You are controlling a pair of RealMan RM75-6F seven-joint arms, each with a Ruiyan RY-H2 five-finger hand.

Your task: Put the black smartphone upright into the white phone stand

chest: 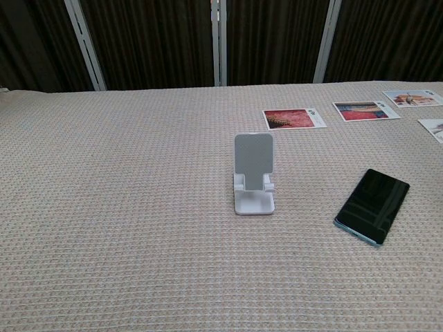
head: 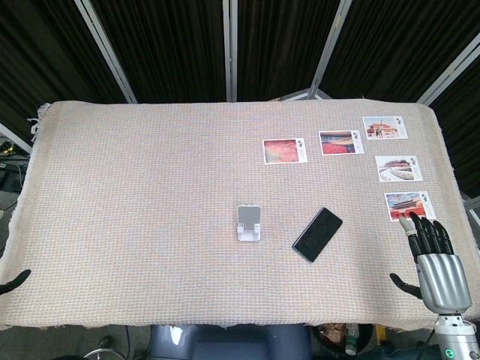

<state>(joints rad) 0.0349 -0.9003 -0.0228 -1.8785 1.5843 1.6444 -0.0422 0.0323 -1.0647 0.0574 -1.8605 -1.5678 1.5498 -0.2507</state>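
Presently I judge the pickup not begun: my right hand (head: 441, 264), fingers spread and holding nothing, must reach left to the phone (head: 317, 234) lying flat right of the stand (head: 250, 223).

Head cam looks steeply down over the whole table (head: 150, 225); chest cam sits low and close, sharing its middle.

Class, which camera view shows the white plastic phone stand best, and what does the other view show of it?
The chest view: the white plastic phone stand appears large, with its upright back plate and front ledge clear. The head view shows it small from above, left of the black smartphone.
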